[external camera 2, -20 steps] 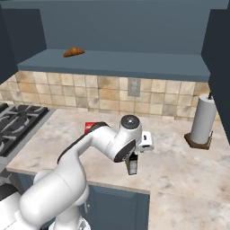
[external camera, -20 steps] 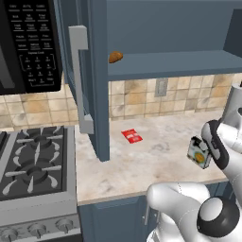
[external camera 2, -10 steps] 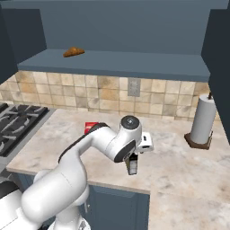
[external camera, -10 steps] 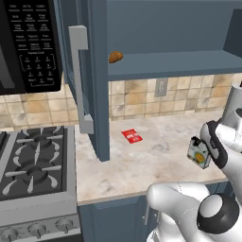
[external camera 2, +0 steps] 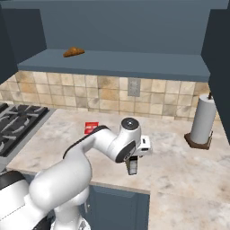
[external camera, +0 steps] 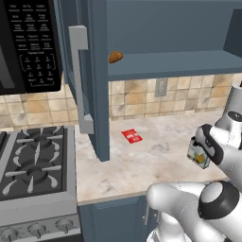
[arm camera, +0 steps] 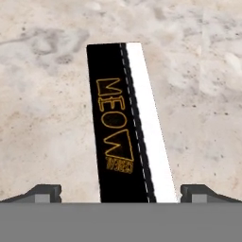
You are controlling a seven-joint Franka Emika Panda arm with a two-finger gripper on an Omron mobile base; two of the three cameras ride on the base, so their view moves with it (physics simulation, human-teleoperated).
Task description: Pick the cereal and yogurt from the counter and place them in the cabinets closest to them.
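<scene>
Pincer (arm camera: 122, 193): jaws wide, holding nothing; in the hand view its two dark tips sit at 7 and 5 o'clock, well clear of the box between them. Little change over the last second: arm pose has shifted slightly, jaw spread and box position match the earlier frames, so the approach appears nearly finished and the closing not yet begun. Cereal (arm camera: 120, 142): narrow black panel with orange lettering and a white strip along one side, running from 6 toward 12 o'clock in the hand view. In the left base view it stands upright on the surface (external camera: 142, 165) at 4 o'clock of the frame, tan-orange picture facing outward, with the hand directly above it. Judgement: the first pick is lined up; the jaws need to shut on the box's two broad faces before any lift, and an off-centre squeeze could tip a box this slim. Red packet (external camera: 132, 136): flat on the surface, at about 10 o'clock from the cereal, well apart, the yogurt, a task item. Cabinet door (external camera: 97, 94): standing open, long grey bar handle on its outer face. Cabinet shelf (external camera: 179, 64): at 12 o'clock above the cereal, reachable with the door open; a small brown bread-like item (external camera: 115, 57) lies at its left end. Paper towel roll (external camera 2: 202, 121): upright at 3 o'clock in the right base view, near the back wall.
</scene>
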